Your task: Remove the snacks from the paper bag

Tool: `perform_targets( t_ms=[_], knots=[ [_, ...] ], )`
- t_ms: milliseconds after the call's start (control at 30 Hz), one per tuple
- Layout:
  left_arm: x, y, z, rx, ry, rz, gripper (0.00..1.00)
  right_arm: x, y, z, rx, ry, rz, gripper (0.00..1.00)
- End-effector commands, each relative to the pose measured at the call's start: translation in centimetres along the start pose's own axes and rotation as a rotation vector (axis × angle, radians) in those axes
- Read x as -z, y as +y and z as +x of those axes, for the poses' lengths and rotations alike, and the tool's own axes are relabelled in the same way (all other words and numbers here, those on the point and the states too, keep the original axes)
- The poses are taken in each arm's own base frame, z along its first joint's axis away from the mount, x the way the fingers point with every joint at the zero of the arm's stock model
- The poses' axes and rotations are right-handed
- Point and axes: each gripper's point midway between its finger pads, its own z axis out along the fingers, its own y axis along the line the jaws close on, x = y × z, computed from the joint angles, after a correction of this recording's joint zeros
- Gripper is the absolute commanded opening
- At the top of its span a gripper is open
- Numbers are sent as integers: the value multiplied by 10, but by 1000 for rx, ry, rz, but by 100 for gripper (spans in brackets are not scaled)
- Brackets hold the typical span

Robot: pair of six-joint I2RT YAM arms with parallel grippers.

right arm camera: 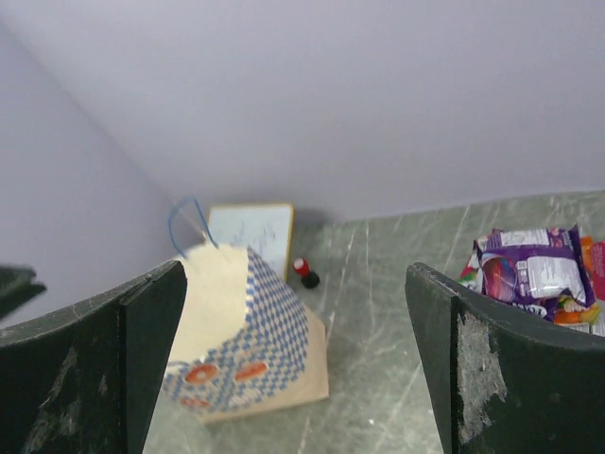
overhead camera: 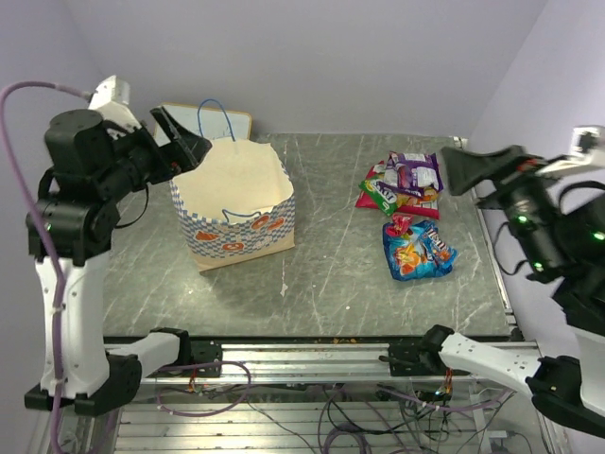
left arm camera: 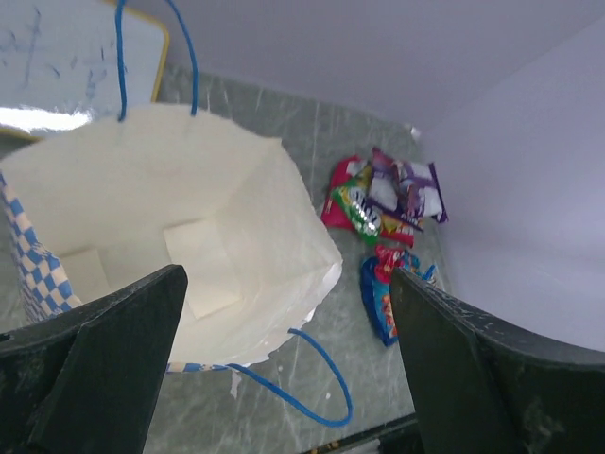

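Note:
The paper bag (overhead camera: 236, 213) stands upright and open at the left of the table. In the left wrist view its inside (left arm camera: 180, 236) shows only bare paper folds and no packet. The snacks (overhead camera: 406, 184) lie in a pile on the table at the right: purple, green, red/pink and orange ones, with a larger blue packet (overhead camera: 416, 251) in front of them. They also show in the left wrist view (left arm camera: 388, 199) and the right wrist view (right arm camera: 534, 274). My left gripper (overhead camera: 184, 142) is open and empty, above the bag's left rear rim. My right gripper (overhead camera: 473, 170) is open and empty, raised to the right of the pile.
A framed whiteboard (overhead camera: 227, 118) leans on the back wall behind the bag. A small red-and-black knob (right arm camera: 304, 271) sits beside it. The bag's blue cord handle (left arm camera: 312, 369) hangs over its front. The walls stand close at the back and right.

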Motion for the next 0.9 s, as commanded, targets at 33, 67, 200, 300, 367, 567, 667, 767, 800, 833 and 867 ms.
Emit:
perform_targets(
  t_ms=[33,67,200,300,367,567,667,767,800,833,867],
  knots=[
    [56,-15,-48,-48,-291,7,99,15,-29,-10,-69,-33,139,100],
    [66,-16,-53,-53,-331,5,99,16,-29,-11,-88,-43,139,100],
    [93,-14,-65,-67,-435,-23,99,15,-38,-7,-145,-59,194,100],
    [96,-12,-67,-76,-439,-41,99,8,-48,5,-135,-30,279,100],
    [94,-13,-67,-79,-426,-40,99,4,-51,9,-121,-14,322,100],
    [89,-13,-63,-85,-407,-35,100,-7,-45,11,-99,-2,311,100],
    [88,-12,-64,-85,-406,-43,100,-6,-43,9,-105,-14,298,100],
    [86,-11,-63,-85,-398,-45,99,-5,-44,7,-106,-21,300,100],
    [85,-11,-62,-87,-394,-45,100,-5,-44,6,-106,-24,303,100],
    [84,-10,-62,-87,-390,-46,99,-5,-45,6,-104,-25,307,100],
    [84,-10,-62,-87,-389,-48,99,-5,-45,5,-102,-27,308,100]
  ],
)
